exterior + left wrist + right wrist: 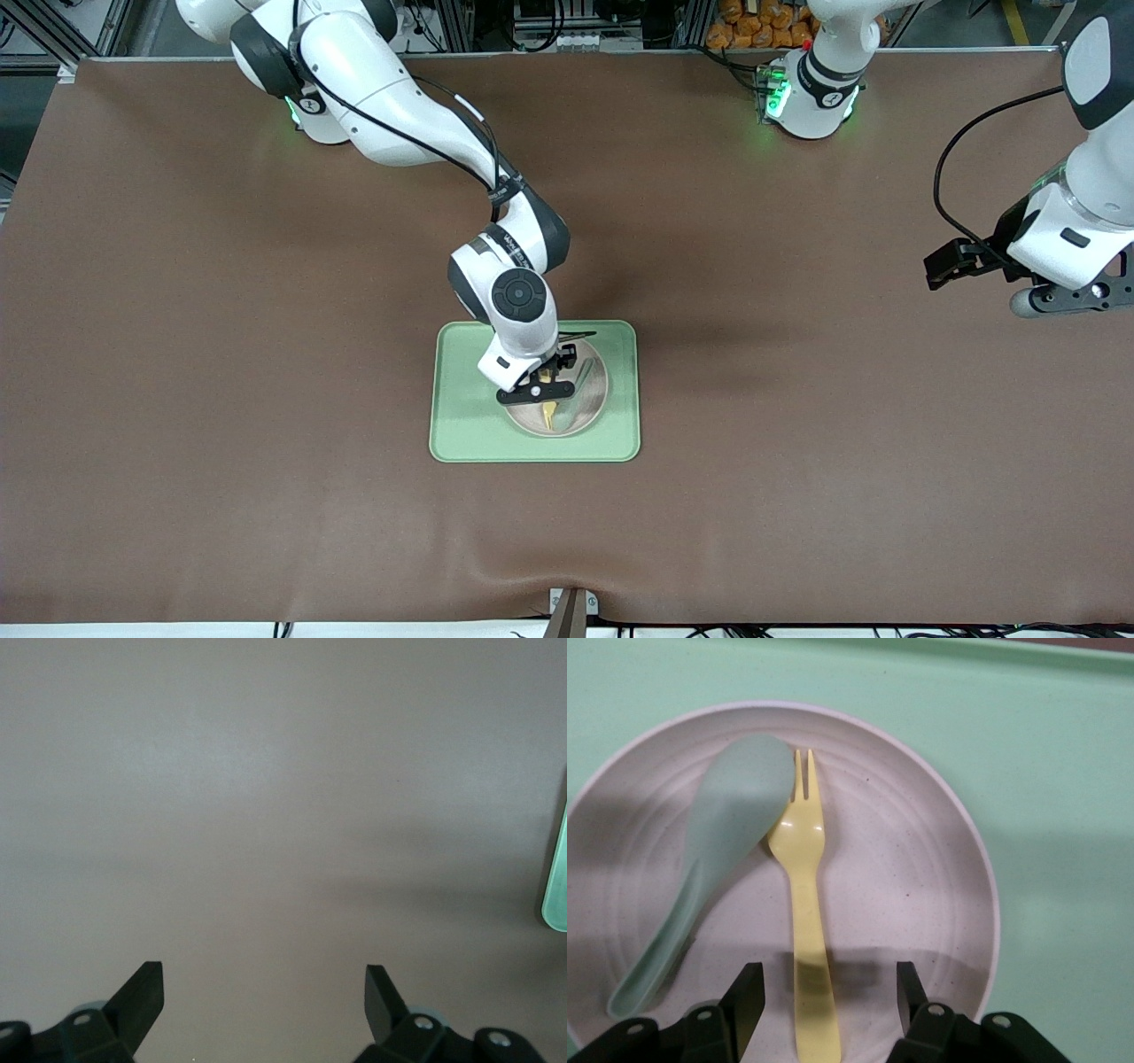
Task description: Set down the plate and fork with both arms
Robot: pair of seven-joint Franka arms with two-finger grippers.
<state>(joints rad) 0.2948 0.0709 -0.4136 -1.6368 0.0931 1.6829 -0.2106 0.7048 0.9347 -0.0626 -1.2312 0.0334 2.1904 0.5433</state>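
The off-white plate [592, 396] [921, 877] lies on the light green tray [461, 425] [1063, 771] in the middle of the table. On the plate lie the pale yellow fork [550, 414] [804, 904] and a pale green spoon [585, 370] [718, 868], whose bowl lies just beside the tines. My right gripper [540, 388] [828, 992] is low over the plate, open, its fingers astride the fork's handle with a gap on each side. My left gripper [952, 264] [264, 988] waits open and empty over bare table at the left arm's end.
The brown mat [221, 354] covers the whole table. The tray's edge [556, 886] shows at the border of the left wrist view. A small bracket [571, 607] sits at the table edge nearest the front camera.
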